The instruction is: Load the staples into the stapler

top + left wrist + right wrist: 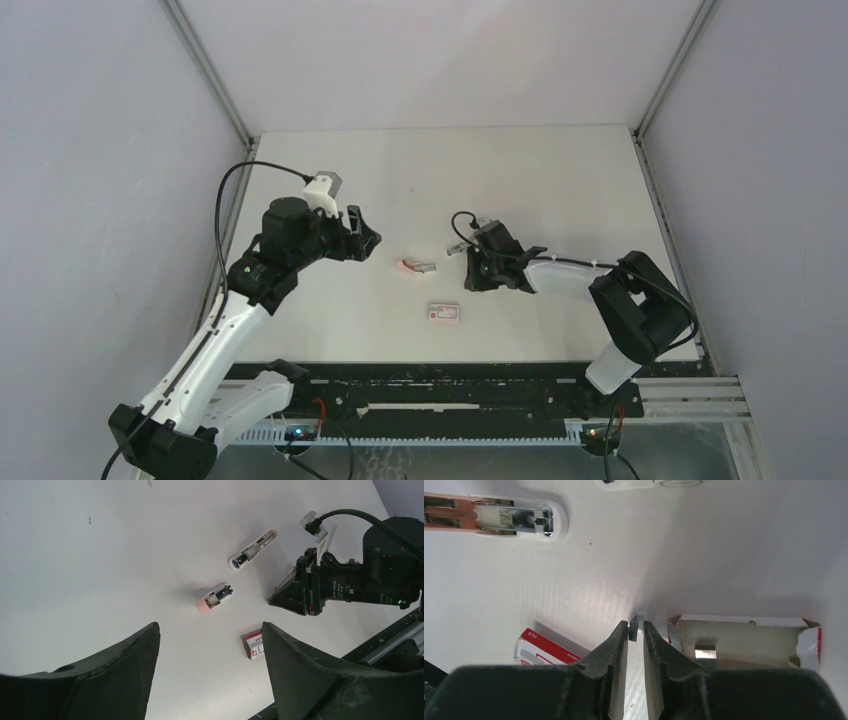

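Note:
The stapler (420, 266) lies open in the middle of the table, with a pink end and a white body. It shows in the left wrist view as the stapler (215, 597) and in the right wrist view as the stapler (499, 517), metal channel facing up. A long white part (253, 549) lies just beyond it. My right gripper (636, 625) is shut on a small metallic strip, the staples (636, 629), just above the table. It hangs right of the stapler as the right gripper (472, 268). My left gripper (210, 630) stands wide open and holds nothing, left of the stapler as the left gripper (368, 240).
A small white box with a red label (443, 312) lies near the stapler, also seen as the box (541, 647). An open cardboard tray (744, 640) with more staples inside sits right of my right fingers. The black rail (450, 385) runs along the near edge.

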`<state>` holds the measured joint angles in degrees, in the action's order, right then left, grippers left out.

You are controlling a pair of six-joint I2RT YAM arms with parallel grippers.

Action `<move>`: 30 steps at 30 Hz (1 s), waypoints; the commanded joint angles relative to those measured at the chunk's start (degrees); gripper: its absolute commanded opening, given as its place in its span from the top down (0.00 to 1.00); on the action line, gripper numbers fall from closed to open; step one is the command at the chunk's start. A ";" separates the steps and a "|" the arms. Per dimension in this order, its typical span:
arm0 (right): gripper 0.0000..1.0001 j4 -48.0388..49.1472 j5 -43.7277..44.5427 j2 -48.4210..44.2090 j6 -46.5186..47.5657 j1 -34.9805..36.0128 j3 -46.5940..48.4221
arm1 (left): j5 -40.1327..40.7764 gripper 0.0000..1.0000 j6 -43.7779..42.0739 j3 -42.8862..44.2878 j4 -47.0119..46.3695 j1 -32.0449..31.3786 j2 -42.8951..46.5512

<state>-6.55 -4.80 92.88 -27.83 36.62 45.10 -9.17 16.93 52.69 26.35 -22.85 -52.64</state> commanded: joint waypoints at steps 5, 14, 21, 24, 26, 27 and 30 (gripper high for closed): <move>0.94 -1.30 -2.49 -2.89 -1.02 -1.26 -0.62 | 0.20 0.22 -0.87 -0.51 -0.80 0.26 0.61; 0.99 4.27 -18.41 -2.67 -4.58 -2.35 -0.61 | 0.03 0.22 -0.87 -0.64 -0.82 0.26 0.84; 0.99 8.03 -24.31 1.73 -7.30 -3.45 -1.14 | -0.12 0.22 -0.84 -0.59 -0.77 0.26 0.91; 0.99 8.50 -24.29 2.85 -7.75 -3.85 -1.24 | -0.19 0.22 -0.90 -0.59 -0.77 0.27 1.03; 0.99 9.12 -24.49 3.60 -8.14 -4.35 -1.47 | -0.20 0.22 -0.85 -0.62 -0.85 0.32 0.98; 0.99 9.54 -24.76 3.88 -8.46 -4.61 -1.70 | -0.30 0.22 -0.86 -0.62 -0.80 0.27 0.96; 0.98 10.97 -25.50 4.80 -8.95 -5.62 -2.48 | -0.36 0.22 -0.91 -0.61 -0.78 0.30 0.93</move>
<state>0.12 -28.29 96.88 -35.09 32.25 43.27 -9.19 16.93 52.69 26.35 -22.85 -52.60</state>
